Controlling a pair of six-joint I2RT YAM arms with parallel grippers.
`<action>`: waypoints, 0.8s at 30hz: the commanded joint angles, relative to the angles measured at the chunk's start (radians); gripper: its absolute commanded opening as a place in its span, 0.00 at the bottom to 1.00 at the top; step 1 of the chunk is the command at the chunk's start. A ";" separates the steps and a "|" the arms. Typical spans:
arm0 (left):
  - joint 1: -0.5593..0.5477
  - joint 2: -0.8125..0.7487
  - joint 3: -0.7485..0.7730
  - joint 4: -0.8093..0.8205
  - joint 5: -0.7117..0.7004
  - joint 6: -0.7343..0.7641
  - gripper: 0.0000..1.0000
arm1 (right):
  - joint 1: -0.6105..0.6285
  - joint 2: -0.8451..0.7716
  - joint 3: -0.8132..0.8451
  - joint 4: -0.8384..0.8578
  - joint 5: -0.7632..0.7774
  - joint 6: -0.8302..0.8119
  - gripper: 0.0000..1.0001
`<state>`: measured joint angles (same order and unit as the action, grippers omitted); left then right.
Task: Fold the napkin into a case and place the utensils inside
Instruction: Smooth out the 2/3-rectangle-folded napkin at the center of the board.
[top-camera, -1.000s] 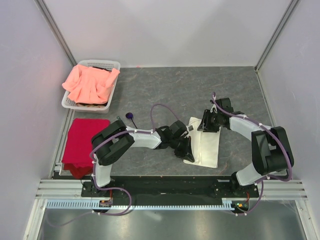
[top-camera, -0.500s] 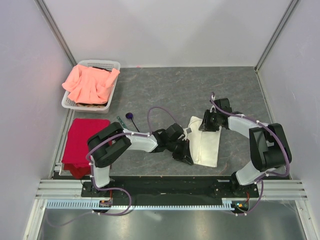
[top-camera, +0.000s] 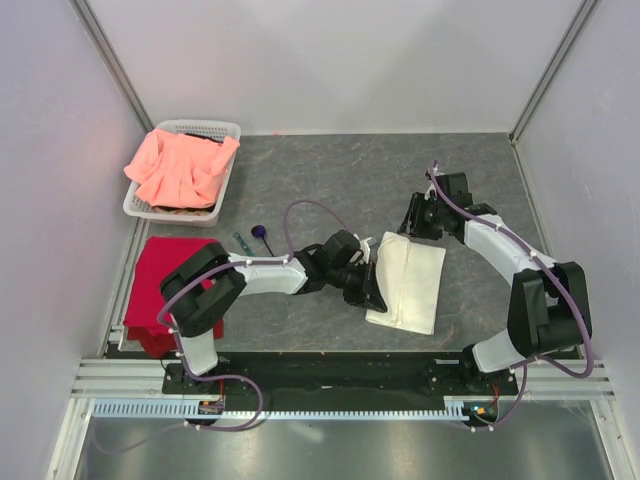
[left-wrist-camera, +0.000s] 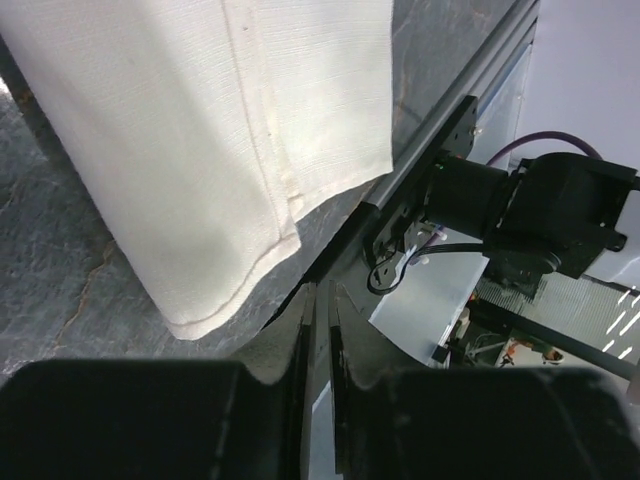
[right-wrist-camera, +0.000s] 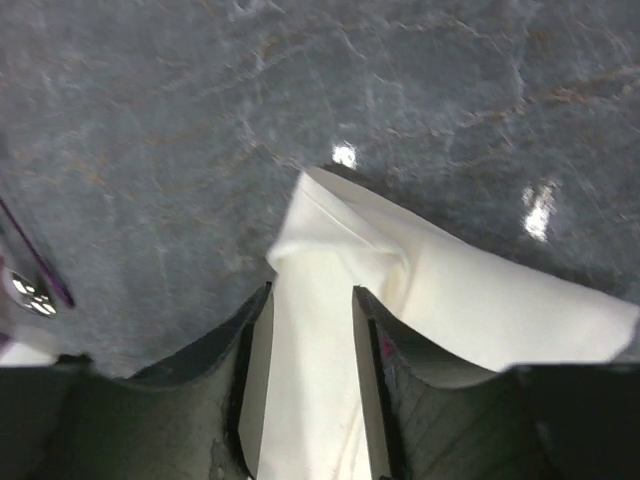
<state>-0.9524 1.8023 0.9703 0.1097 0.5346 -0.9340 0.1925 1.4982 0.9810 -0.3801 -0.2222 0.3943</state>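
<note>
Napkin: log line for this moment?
napkin folded flat | right claw open over far corner | left claw at left edge, grip unclear

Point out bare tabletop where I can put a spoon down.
Bare table runs between the basket and the right gripper, and between the napkin and the right arm. Crowded at the napkin's left edge, by the left gripper.

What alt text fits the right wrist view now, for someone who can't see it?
The right gripper, jaws apart, is poised over a folded corner of the cream-white napkin, cloth showing between its fingers, on the grey marbled table. At the left edge, a spoon with a shiny bowl and purple handle peeks in.
</note>
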 joint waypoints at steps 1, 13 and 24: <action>-0.003 0.055 0.016 0.040 0.037 0.009 0.13 | 0.015 0.071 0.061 0.067 -0.138 0.069 0.39; -0.002 0.103 -0.051 0.133 0.057 -0.025 0.13 | 0.027 0.207 -0.010 0.325 -0.284 0.169 0.20; -0.003 0.111 -0.082 0.162 0.062 -0.035 0.13 | 0.021 0.234 -0.197 0.400 -0.224 0.104 0.16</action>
<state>-0.9531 1.9049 0.9020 0.2256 0.5789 -0.9432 0.2188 1.7199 0.8444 -0.0517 -0.4713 0.5392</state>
